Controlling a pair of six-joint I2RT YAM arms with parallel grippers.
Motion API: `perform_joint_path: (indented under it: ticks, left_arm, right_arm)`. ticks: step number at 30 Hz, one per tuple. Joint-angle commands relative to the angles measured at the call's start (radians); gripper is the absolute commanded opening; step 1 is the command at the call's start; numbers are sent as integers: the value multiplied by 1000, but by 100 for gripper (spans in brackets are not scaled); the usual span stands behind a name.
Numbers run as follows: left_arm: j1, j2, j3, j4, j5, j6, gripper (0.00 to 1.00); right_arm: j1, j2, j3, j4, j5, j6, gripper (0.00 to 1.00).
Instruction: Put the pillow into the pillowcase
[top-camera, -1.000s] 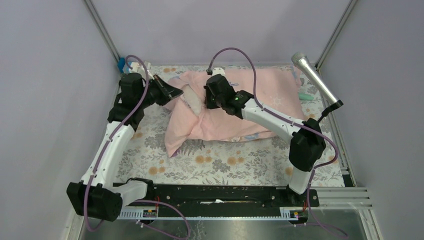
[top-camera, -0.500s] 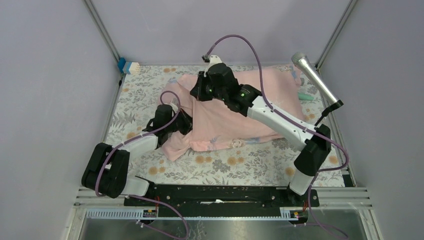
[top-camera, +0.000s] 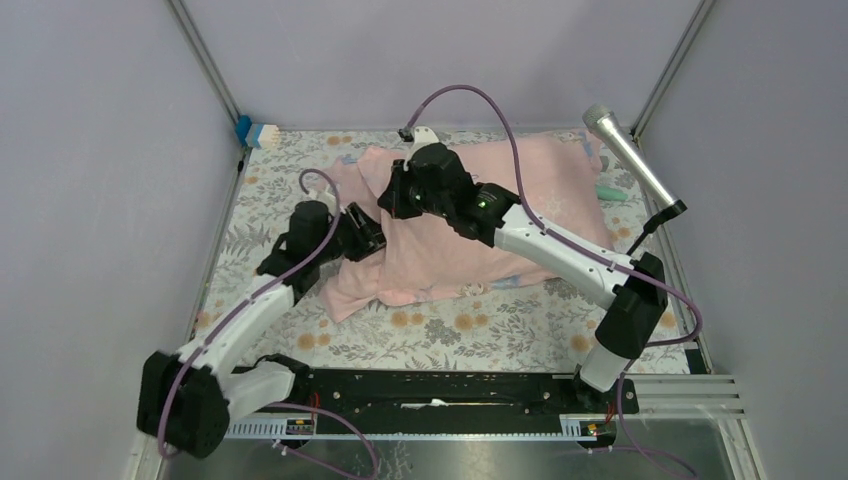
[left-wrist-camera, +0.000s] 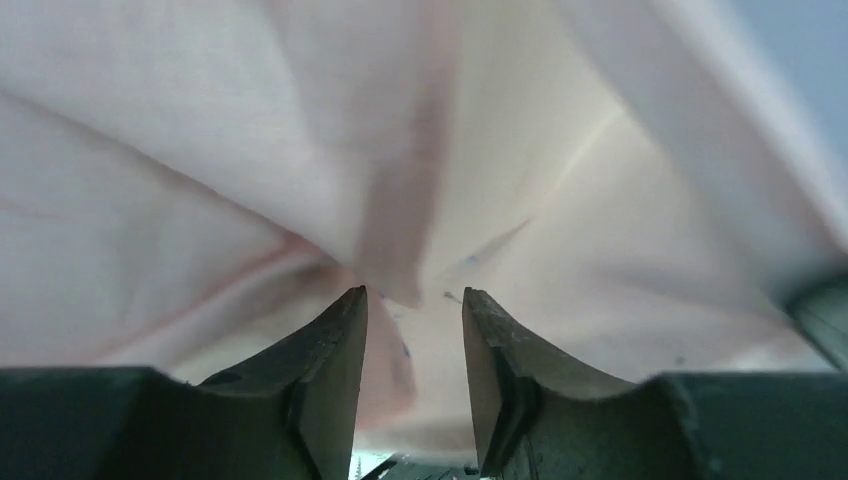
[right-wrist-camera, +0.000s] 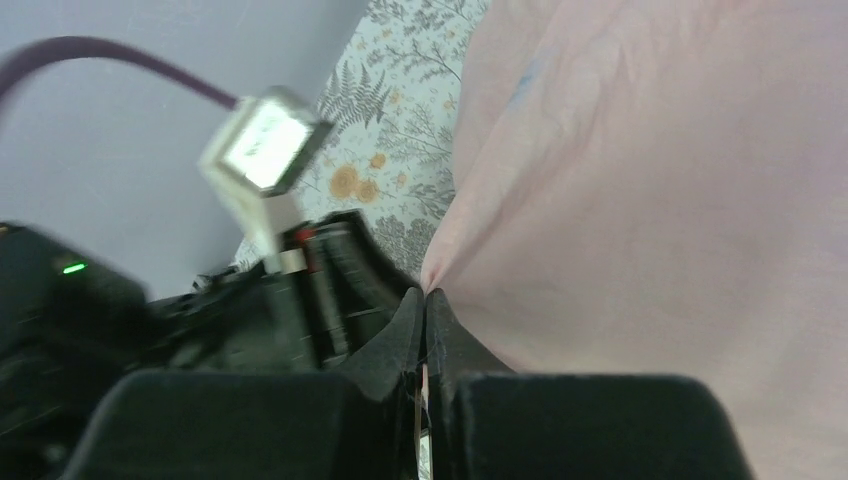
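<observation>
The pillowcase (top-camera: 500, 240) fills the middle and back of the table. The right arm (top-camera: 560, 250) stretches high across it from the near right. Both grippers crowd its left end: the left gripper (top-camera: 376, 242), jaws apart, noses against the fabric, just beside the right gripper (top-camera: 390, 199), which is pinched onto a fold. A microphone (top-camera: 630, 165) slants over the back right corner. Open tablecloth (top-camera: 450, 325) runs along the near edge and the back left.

The left arm (top-camera: 245, 315) and right arm (top-camera: 560, 247) have white link shells and black joint housings. A purple cable (top-camera: 462, 89) runs along each arm. A green indicator light (top-camera: 484, 203) sits near the right wrist. The left gripper (left-wrist-camera: 413, 300) and right gripper (right-wrist-camera: 425, 300) have dark, tapered, wedge-shaped fingers (left-wrist-camera: 330, 380). Both bases are bolted to a black rail (top-camera: 440, 388).
</observation>
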Motion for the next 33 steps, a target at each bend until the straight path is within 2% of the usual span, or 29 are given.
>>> perform_joint_path:
  ticks: [1,5,8,10,14,18,21,27,33]
  left_arm:
    - [0,-179,108,-249,-131,86,41]
    - [1,-247,191,-379,-268,112,45]
    - [17,-255,242,-397,-402,100,53]
    - [57,-210,284,-390,-437,86,55]
    - [114,-51,346,-304,-412,80,53]
    - [118,106,406,-209,-340,97,45]
    - [117,180,427,-149,-278,103,43]
    - [107,210,439,-89,-311,155,46]
    - [93,238,460,-106,-327,218,47]
  right_arm:
    - [-8,-78,13,101,-1,3,0]
    - [-19,-88,-16,150,-17,47,0]
    - [-37,-99,-43,184,-31,85,0]
    - [-47,-106,-62,204,-36,106,0]
    - [-62,-122,-91,236,-39,138,0]
    - [-64,-138,-117,249,-15,143,0]
    - [-65,-132,-117,248,8,130,0]
    - [-65,-94,-126,245,14,110,0]
    - [-68,-65,-161,212,123,76,0]
